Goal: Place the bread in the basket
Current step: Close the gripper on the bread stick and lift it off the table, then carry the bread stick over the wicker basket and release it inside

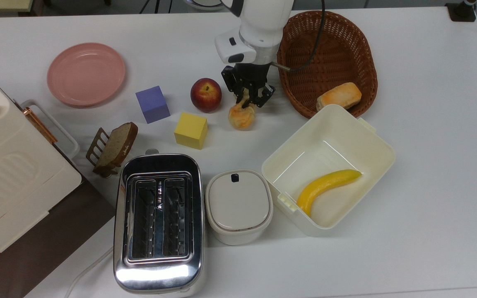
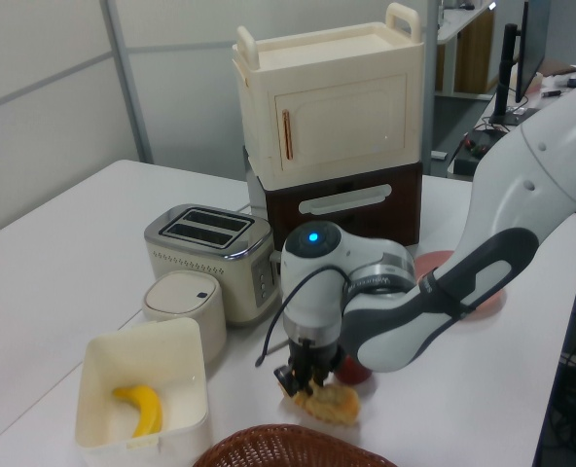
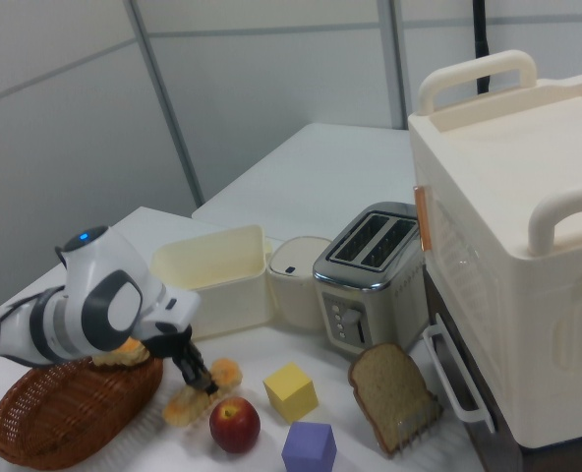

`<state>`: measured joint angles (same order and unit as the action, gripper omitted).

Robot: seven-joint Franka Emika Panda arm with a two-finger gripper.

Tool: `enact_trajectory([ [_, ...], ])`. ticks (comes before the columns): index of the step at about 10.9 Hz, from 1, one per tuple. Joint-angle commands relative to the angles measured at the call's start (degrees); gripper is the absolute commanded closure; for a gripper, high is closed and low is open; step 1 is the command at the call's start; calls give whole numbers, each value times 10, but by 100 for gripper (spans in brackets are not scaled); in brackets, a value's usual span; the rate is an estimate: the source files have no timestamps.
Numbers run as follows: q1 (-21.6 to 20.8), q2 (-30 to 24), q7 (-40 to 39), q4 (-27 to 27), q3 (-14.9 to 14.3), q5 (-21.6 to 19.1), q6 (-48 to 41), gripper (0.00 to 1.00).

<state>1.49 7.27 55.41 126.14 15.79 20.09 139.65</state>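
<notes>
Golden-orange bread shows mostly end-on in the top view, its upper end hidden between my black fingers; my gripper is clamped on it, just beside the apple and outside the basket. Taking the basket as landmark: one short bun lies inside against its near rim, one cream box touches that rim with one banana in it. Farther from the basket I count two cubes, purple and yellow, one pink plate, one toast slice in a rack, one toaster, one lidded pot.

Left view: the basket is cut off by the lower edge, a brown rim remaining; my gripper pinches the bread just behind it, my wrist hiding most of the apple.

Right view: the bread slants beside the basket, my gripper closed on its middle; my arm covers the basket's far rim.
</notes>
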Motion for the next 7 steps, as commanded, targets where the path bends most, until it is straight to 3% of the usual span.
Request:
enact_trajectory([
  [1,4,-90,7,5,-2,4,-33,100],
  [3,-5,-117,8,1,-1,0,-60,100],
  [7,-112,-137,7,-20,0,-26,-166,100],
])
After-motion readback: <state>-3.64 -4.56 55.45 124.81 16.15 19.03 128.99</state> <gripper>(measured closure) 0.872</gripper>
